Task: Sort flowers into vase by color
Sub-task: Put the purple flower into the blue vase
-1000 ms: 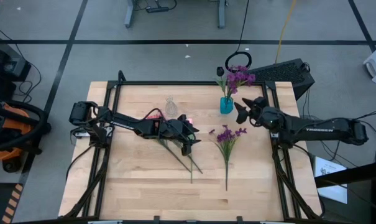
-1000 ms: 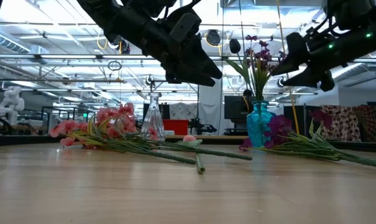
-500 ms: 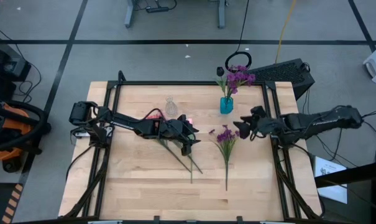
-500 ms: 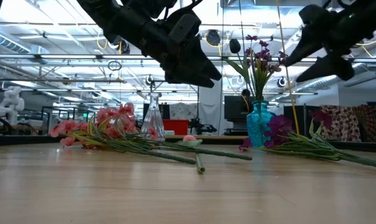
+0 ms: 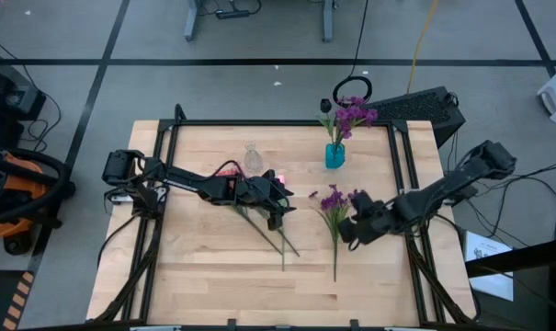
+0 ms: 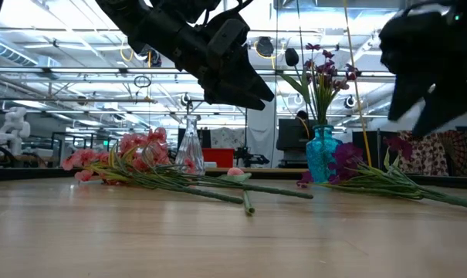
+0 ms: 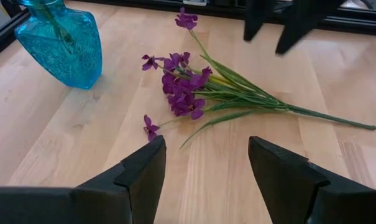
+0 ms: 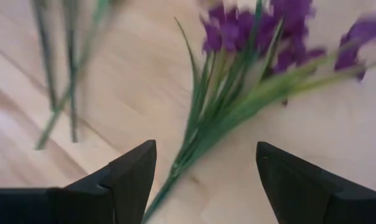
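We note the left gripper (image 5: 282, 210) unchanged over the last second: it hovers above the stems of the pink flowers (image 5: 230, 171), which lie on the table (image 5: 204, 276) beside the clear vase (image 5: 252, 158); its fingers stand spread with nothing between them, as the left wrist view confirms. Moving right, one purple spray (image 5: 334, 204) lies flat near mid-table, its stem running toward the near edge. The blue vase (image 5: 334, 154) at the far edge already holds purple flowers (image 5: 353, 114). The change is on the right: the right gripper (image 5: 348, 227), which a second ago was up by the blue vase, has swung down and forward and now sits just beside the loose purple spray, fingers spread and empty, stems visible between them in the right wrist view. We judge this as the approach to pick up that spray; the pink flowers are still unsorted.
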Controlling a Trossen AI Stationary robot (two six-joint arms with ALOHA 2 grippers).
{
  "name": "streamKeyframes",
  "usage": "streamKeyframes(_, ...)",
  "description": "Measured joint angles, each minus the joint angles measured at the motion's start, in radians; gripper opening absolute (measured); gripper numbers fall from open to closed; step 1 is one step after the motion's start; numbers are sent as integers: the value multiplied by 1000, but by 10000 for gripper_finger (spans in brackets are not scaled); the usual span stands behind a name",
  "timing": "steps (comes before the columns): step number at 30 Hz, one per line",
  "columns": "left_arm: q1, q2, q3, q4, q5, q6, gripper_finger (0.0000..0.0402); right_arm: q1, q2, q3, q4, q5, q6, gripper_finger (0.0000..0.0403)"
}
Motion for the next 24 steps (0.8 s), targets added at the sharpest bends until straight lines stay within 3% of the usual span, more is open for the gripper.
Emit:
streamKeyframes(6,-11,0,0,0,0,0,235,1,122,0,63,-29,31,268)
streamKeyframes(24,-11,0,0,2,0,1,235,-43,314,0,187,-23,18,268)
